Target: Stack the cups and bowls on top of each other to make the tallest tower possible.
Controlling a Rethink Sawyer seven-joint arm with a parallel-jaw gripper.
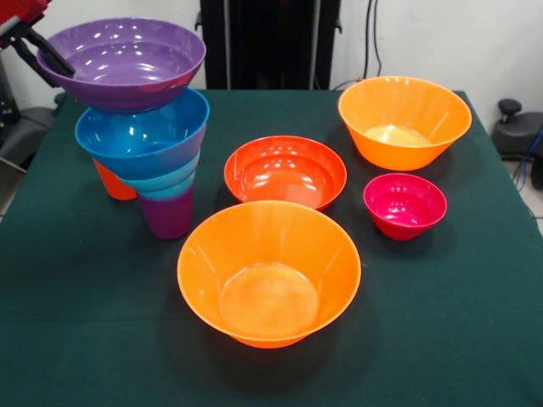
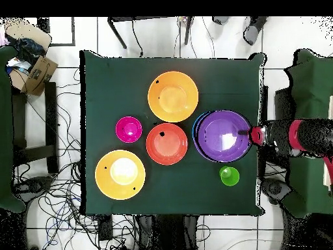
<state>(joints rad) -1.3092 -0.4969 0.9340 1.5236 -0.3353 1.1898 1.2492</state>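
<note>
Green cloth covers the table (image 1: 76, 339), with white wall and dark furniture behind in the front view, and cables on the floor all round in the overhead view.

We see the arm (image 2: 306, 137) reach in level from 3 o'clock in the overhead view, its red and black wrist just off the table edge. The gripper (image 1: 53, 58) sits at the rim of the purple bowl (image 1: 127, 61), one black finger reaching inside over the rim; we take the jaws as clamped on that rim, though the outer finger is hard to make out.

That purple bowl tops the tower (image 1: 157, 161), tilted a little. Below it nest the blue bowl (image 1: 144, 136), a teal bowl (image 1: 165, 182) and the purple cup (image 1: 167, 216) at the base. An orange cup (image 1: 112, 184) stands just behind the tower. Its green inside (image 2: 229, 175) shows only in the overhead view, at 5 o'clock of the tower.

From the front view, the red-orange bowl (image 1: 285, 170) lies at table centre, one orange bowl (image 1: 269, 271) at its 6 o'clock, a second orange bowl (image 1: 405, 120) at 2 o'clock, and the magenta bowl (image 1: 405, 204) at 3 o'clock. All four are apart from each other.

We can read no writing or labels.

Open cloth lies along the front view's bottom edge and both lower corners; the tower stands close to the left edge.
</note>
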